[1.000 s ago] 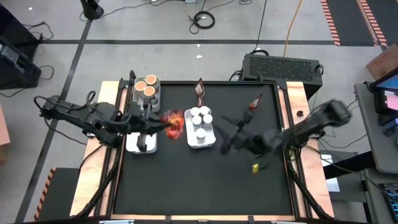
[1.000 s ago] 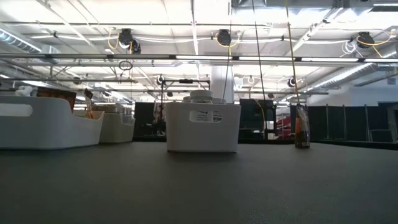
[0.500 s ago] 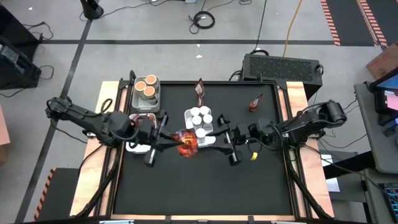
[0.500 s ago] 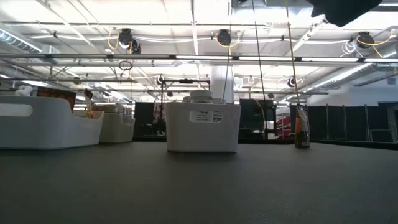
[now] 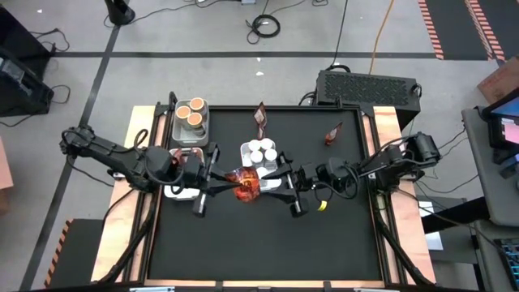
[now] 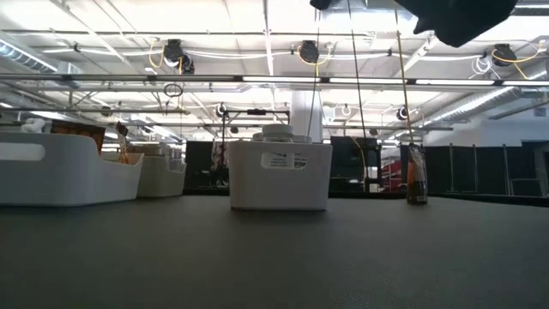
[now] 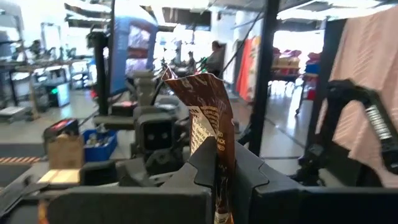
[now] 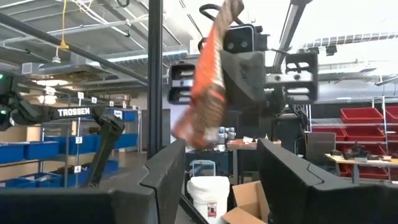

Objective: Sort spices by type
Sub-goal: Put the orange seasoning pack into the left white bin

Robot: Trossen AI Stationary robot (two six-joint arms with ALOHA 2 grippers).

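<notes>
Left tool [image 5: 220,180] sits over the worktop [image 5: 268,243] centre, just left of the jar tray [image 5: 261,185], clamped on a reddish-brown crinkly packet [image 5: 246,183]. In the left wrist view the packet [image 7: 208,134] stands upright, pinched between the dark fingers [image 7: 249,177], its top edge crumpled.

Right tool [image 5: 280,183] reaches in from the right, pointing at the left one, fingers spread wide, gripping nothing. In the right wrist view its two fingers [image 8: 283,171] stand apart w/ the packet [image 8: 208,87] hanging beyond them from the other arm's tool [image 8: 245,65]; whether the right fingers touch the packet can't be told. In the high view the two tools are close, packet between them.

Other task items: white-capped jars [image 5: 261,151] grouped in the jar tray, mid-worktop. Three orange-topped tubs [image 5: 191,112] in a tray [image 5: 180,128] at the worktop's far left corner. A third white tray [image 5: 173,191] lies under the left arm; contents hidden. A second packet [image 5: 260,118] stands alone near the far edge, centre. A third packet [image 5: 333,132] sits far right, well apart from the rest. A small yellow item [image 5: 322,206] is attached to the right arm, kind unclear.

Low view: jar tray [image 6: 280,174] stands mid-frame w/ a white cap showing over its rim; one packet [image 6: 417,176] upright to the right; a dark arm part [image 6: 463,15] at the top edge.
</notes>
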